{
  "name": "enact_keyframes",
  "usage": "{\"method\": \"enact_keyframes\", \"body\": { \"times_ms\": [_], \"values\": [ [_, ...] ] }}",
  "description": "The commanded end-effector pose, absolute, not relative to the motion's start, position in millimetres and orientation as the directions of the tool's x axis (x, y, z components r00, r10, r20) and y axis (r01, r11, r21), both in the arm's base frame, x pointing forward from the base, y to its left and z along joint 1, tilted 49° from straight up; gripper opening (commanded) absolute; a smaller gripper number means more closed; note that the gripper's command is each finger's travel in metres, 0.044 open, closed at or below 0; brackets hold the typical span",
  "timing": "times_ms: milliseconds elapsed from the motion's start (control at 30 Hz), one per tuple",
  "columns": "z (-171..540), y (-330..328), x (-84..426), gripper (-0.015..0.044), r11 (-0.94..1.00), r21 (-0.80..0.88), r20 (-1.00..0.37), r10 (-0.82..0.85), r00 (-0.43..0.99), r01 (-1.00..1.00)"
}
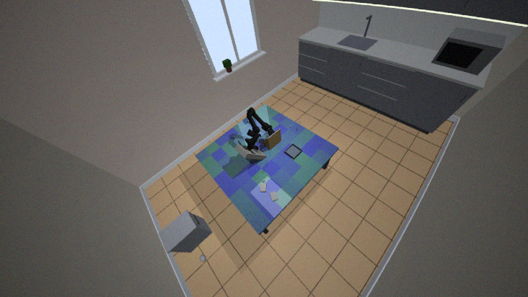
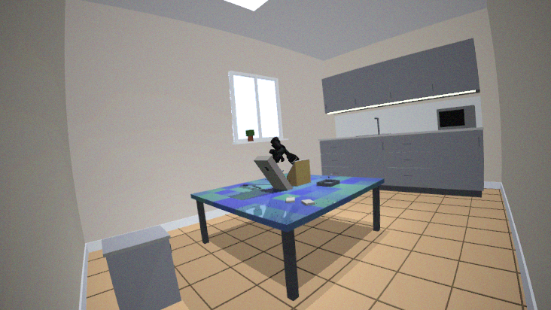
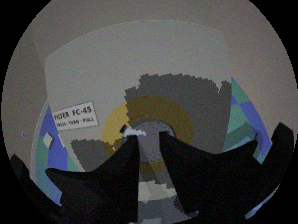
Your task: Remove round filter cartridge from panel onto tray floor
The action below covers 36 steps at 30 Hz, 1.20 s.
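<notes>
Wrist view looking along the gripper (image 3: 148, 136) (image 1: 254, 148), clamped on the round grey filter cartridge (image 3: 151, 126) inside a yellow ring (image 3: 181, 114) on the tilted service panel (image 3: 135, 50) (image 1: 244, 151) (image 2: 272, 174).

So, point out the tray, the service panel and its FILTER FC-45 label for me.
Tray (image 1: 288, 153) (image 2: 322, 184): top and exterior views, on its rim.
Service panel (image 1: 243, 150) (image 2: 274, 172) (image 3: 150, 50): all three views, on its body or face.
FILTER FC-45 label (image 3: 76, 116): wrist view, middle of the label.
</notes>
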State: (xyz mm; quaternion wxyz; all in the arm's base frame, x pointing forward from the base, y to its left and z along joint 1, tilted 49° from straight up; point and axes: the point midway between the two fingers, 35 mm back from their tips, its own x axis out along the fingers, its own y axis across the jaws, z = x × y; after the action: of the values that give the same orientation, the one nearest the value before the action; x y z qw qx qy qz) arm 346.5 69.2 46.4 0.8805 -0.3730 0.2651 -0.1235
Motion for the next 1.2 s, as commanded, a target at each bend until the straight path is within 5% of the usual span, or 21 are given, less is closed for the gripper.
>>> {"method": "enact_keyframes", "body": {
  "times_ms": [0, 700, 1167],
  "values": [
    [45, 66, 351, 0.0000, 0.769, -0.632, -0.384, -0.413, 0.826, 0.091],
    [44, 65, 352, 0.0000, 0.899, -0.024, -0.384, -0.413, 0.826, 0.438],
    [60, 89, 314, 0.0000, 0.907, -0.098, -0.399, -0.413, 0.819, 0.410]
  ]
}}
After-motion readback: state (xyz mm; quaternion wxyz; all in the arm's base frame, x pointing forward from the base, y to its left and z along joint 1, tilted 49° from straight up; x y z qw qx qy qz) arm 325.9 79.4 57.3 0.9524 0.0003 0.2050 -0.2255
